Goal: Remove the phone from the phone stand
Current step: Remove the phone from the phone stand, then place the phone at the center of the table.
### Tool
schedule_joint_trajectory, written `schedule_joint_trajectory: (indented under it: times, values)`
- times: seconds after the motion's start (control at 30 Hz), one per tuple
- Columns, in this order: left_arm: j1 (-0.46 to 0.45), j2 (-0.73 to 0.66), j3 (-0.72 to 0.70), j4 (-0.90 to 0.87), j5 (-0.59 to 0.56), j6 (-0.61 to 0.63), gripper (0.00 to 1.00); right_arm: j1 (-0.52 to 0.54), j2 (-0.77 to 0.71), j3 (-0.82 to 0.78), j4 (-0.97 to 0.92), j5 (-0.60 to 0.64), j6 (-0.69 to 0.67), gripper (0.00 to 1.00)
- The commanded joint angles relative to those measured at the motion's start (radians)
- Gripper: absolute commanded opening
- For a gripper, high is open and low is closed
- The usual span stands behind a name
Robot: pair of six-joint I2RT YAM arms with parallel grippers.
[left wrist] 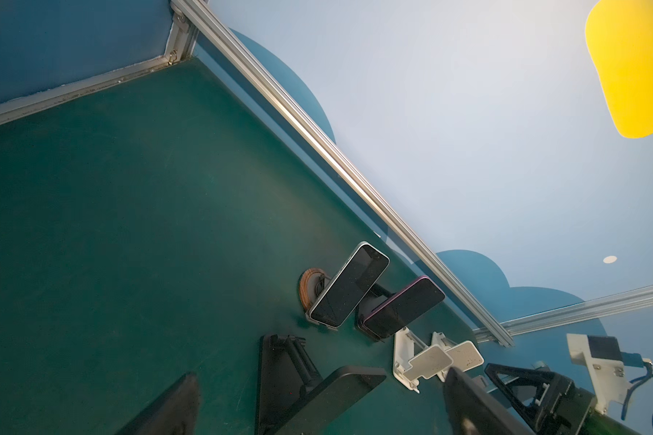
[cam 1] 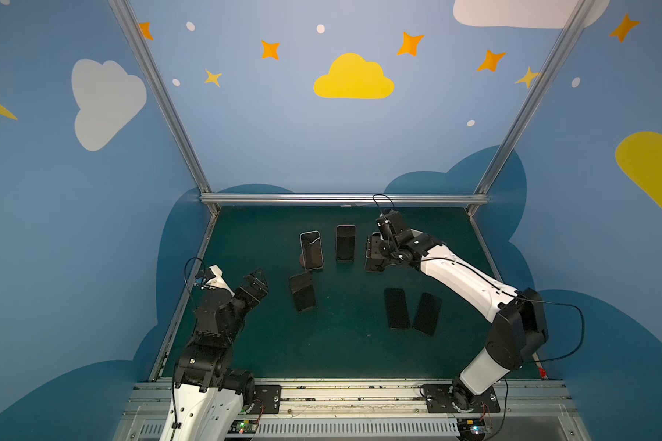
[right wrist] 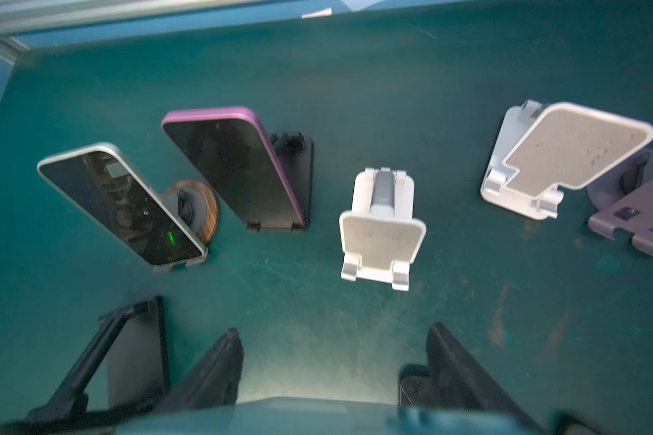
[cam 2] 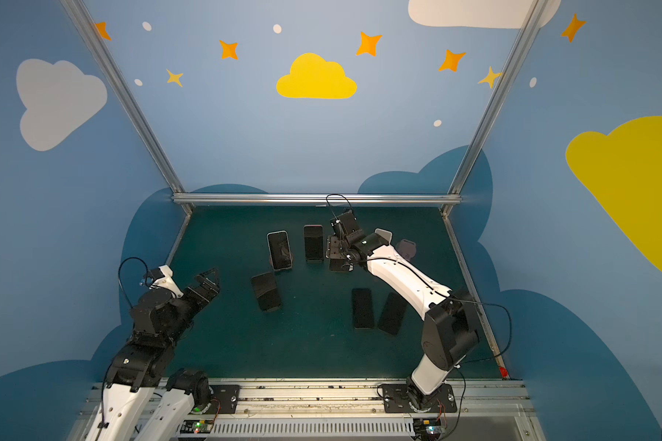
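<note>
Right claw [cam 1: 373,256] first: fingers [right wrist: 454,367] parted, a phone gripped between them. Hovers above the mat, pointing down, closer to the far edge than the near one, right of the middle. Just ahead of the fingers, an empty white stand [right wrist: 381,229]. Closer to the right edge, a second white stand [right wrist: 566,154], also empty, with a grey stand [right wrist: 634,214] just beside it.

Now along the far edge towards the middle: the purple phone [right wrist: 238,169], propped at a slant on its black stand [right wrist: 300,165]. Next towards the left edge, the white phone [cam 1: 311,250], tilted back on a wood stand [right wrist: 210,216], lower end in the lip. Both on their stands, both apart from the claw.

Back towards the near edge, on the right half: a flat phone [cam 1: 397,308] and a second flat phone [cam 1: 427,314], side by side on the mat, screens dark.

Over by the left edge, left claw [cam 1: 261,283]: spread wide, empty, lifted off the mat, aimed at a dark stand [cam 1: 302,292] near the middle. Hard to tell, phone on that one or not.
</note>
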State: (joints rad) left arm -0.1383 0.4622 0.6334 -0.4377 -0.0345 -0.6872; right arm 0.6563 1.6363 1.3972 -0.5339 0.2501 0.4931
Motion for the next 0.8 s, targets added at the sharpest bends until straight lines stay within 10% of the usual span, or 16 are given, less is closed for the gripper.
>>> schedule_joint_trajectory:
  times: [0.0,0.77]
  values:
    - [-0.006,0.003,0.0,0.004,0.005,0.018,1.0,0.03,-0.068,-0.035,-0.039,-0.003,0.01,0.71]
    - [-0.005,-0.01,-0.005,0.008,0.004,0.009,1.0,0.192,-0.072,-0.085,-0.275,-0.098,0.1,0.71]
